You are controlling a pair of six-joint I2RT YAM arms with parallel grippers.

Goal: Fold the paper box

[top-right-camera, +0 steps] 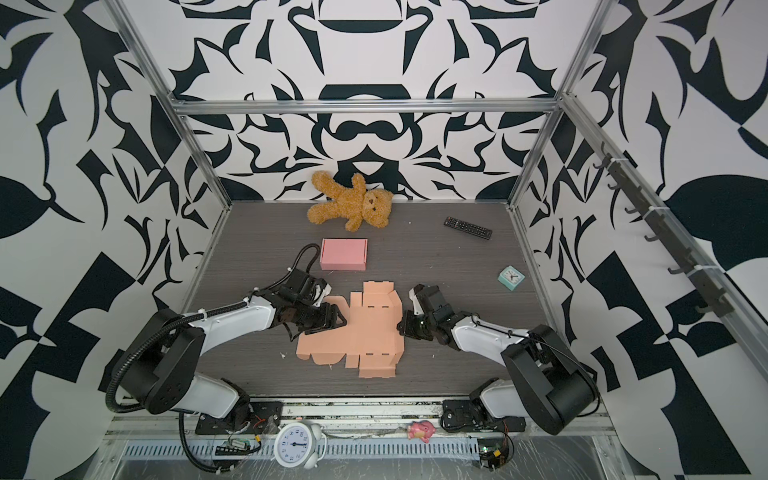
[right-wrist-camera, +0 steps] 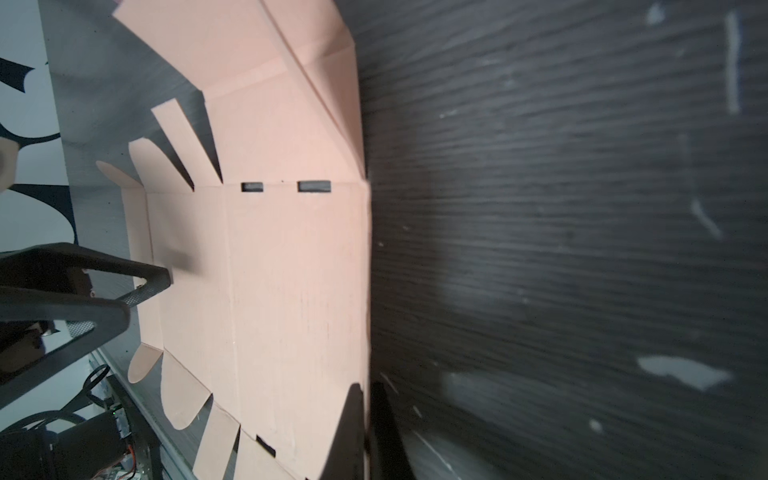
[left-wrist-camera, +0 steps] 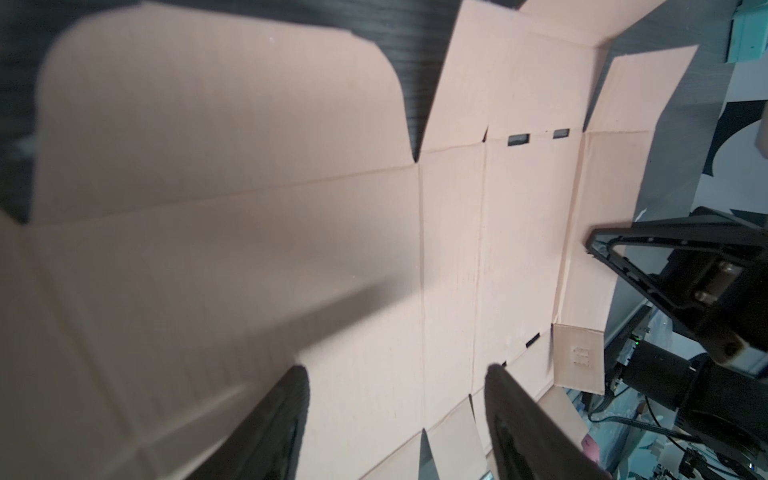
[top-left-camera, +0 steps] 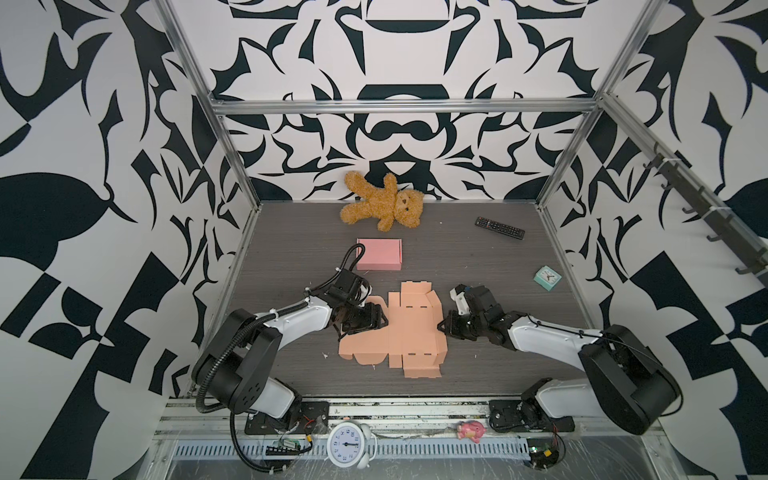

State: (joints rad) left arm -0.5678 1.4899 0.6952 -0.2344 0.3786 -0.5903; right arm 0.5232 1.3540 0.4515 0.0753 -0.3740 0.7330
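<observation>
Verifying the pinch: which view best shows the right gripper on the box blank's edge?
Right wrist view: right gripper shut on the edge of the box blank, close up. Both top views show it small; left wrist view, side-on.

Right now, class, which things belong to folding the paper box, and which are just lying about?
In use: flat peach box blank, left end effector, right end effector.
Lying about: teddy bear, pink box, remote, teal clock, white alarm clock, pink toy.
</observation>
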